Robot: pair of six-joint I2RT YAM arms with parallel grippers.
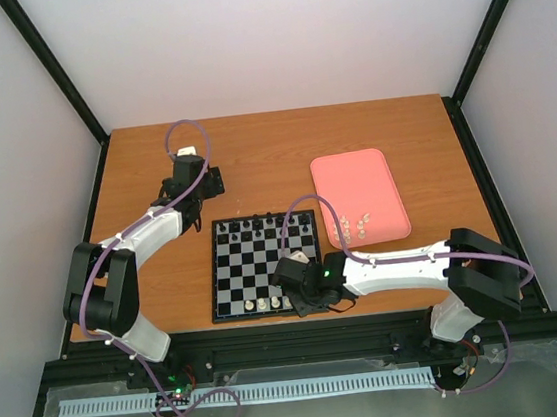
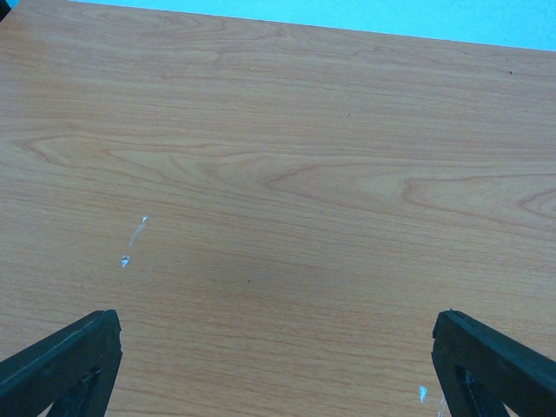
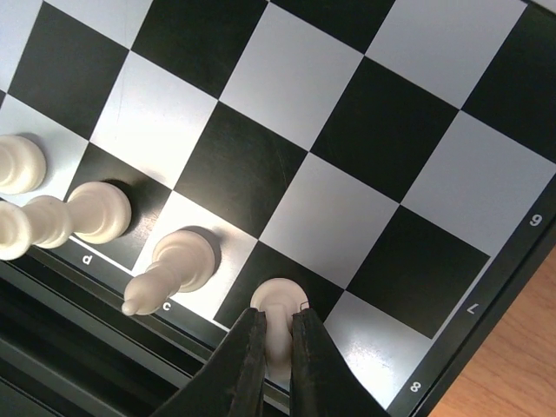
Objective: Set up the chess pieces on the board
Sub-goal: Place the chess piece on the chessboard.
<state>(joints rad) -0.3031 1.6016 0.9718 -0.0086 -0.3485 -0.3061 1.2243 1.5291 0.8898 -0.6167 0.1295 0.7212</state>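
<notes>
The board (image 1: 254, 262) lies mid-table, with black figures along its far row and several cream chess pieces (image 1: 262, 303) on its near row. My right gripper (image 1: 299, 297) is low over the board's near right corner. In the right wrist view it (image 3: 277, 320) is shut on a cream piece (image 3: 278, 300) whose base rests on a black edge square. Three more cream pieces (image 3: 178, 265) stand to its left on the board (image 3: 347, 217). My left gripper (image 1: 208, 186) hangs over bare wood behind the board's left corner; its fingers (image 2: 61, 365) are wide apart and empty.
A pink tray (image 1: 357, 174) stands right of the board and holds several loose cream pieces (image 1: 353, 225) at its near edge. The left wrist view shows the wooden table (image 2: 278, 174) and a bright blue strip beyond it. Black frame posts rise at the table's corners.
</notes>
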